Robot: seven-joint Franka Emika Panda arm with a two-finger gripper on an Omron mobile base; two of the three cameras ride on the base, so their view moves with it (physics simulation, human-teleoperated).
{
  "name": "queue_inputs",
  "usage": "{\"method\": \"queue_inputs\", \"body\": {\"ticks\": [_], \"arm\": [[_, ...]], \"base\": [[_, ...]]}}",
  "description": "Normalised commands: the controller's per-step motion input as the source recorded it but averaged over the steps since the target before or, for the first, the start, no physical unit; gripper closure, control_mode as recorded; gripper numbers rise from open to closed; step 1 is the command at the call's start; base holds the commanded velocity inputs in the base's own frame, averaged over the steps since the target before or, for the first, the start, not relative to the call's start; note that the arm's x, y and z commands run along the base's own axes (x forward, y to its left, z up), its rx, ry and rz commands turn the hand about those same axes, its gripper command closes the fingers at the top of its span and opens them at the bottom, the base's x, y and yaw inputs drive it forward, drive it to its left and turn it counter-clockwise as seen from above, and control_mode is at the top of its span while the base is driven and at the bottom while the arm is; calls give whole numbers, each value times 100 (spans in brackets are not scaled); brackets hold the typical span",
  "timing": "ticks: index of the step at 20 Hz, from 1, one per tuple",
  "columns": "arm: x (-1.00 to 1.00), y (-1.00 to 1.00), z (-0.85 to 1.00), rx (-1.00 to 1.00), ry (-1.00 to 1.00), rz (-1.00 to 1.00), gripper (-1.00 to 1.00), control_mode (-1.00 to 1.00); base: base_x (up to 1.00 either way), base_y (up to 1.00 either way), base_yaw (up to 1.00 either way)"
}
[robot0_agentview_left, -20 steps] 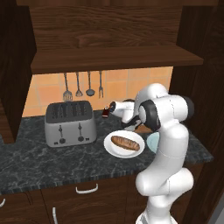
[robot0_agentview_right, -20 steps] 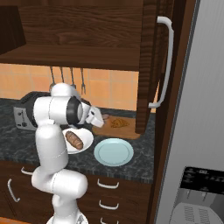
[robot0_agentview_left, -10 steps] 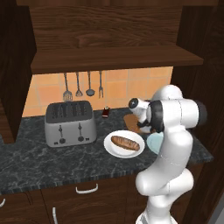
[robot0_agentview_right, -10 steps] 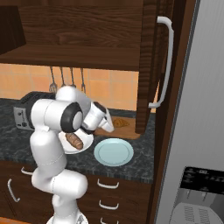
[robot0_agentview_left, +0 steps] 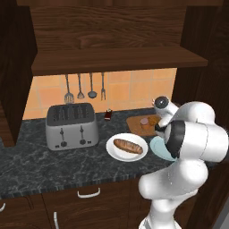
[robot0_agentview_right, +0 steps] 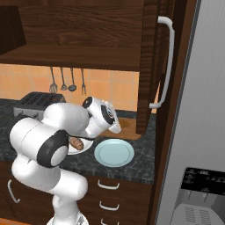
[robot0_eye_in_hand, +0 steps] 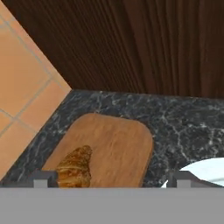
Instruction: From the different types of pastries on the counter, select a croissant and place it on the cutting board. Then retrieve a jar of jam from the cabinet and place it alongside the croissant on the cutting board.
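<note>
Simulated kitchen, seen from behind the arm and along the hand. The croissant (robot0_eye_in_hand: 75,168) lies on the cutting board (robot0_eye_in_hand: 118,146), near the board's edge closest to the orange tiled wall (robot0_eye_in_hand: 22,83); nothing touches it. The hand (robot0_eye_in_hand: 111,179) hovers above the board with its two grey fingertips (robot0_eye_in_hand: 43,178) spread wide, one beside the croissant and the other over the counter (robot0_eye_in_hand: 183,127) next to the rim of the light-blue plate (robot0_eye_in_hand: 203,170); it grips nothing. In the left base view the cutting board (robot0_agentview_left: 136,123) sits on the dark marbled counter (robot0_agentview_left: 53,161) against the back wall, partly hidden by the arm, with a small jar with a pale lid (robot0_agentview_left: 144,122) standing on it. In front of the board, a white plate (robot0_agentview_left: 127,146) carries the long brown loaf (robot0_agentview_left: 128,146), and the light-blue plate (robot0_agentview_left: 157,147) lies just beside it. A silver toaster (robot0_agentview_left: 71,125) stands at the left, a tiny dark bottle (robot0_agentview_left: 108,115) behind the white plate, and utensils (robot0_agentview_left: 85,87) hang on the tiles under the cabinet (robot0_agentview_left: 112,44). In the right base view the light-blue plate (robot0_agentview_right: 114,152) rests near the counter's front edge, beside a tall cabinet door with a white handle (robot0_agentview_right: 165,61).
</note>
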Motion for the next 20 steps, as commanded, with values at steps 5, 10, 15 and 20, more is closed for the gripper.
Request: {"method": "queue_inputs", "body": {"ticks": [5,10,15,20], "arm": [[-93,23,31,-15,-14,19,-100,-100],[-86,30,18,-17,-4,10,-100,-100],[-99,3,84,-22,0,8,-100,-100],[-76,13,44,-19,-3,6,-100,-100]], "base": [[0,0,0],[0,0,0],[0,0,0],[0,0,0]]}}
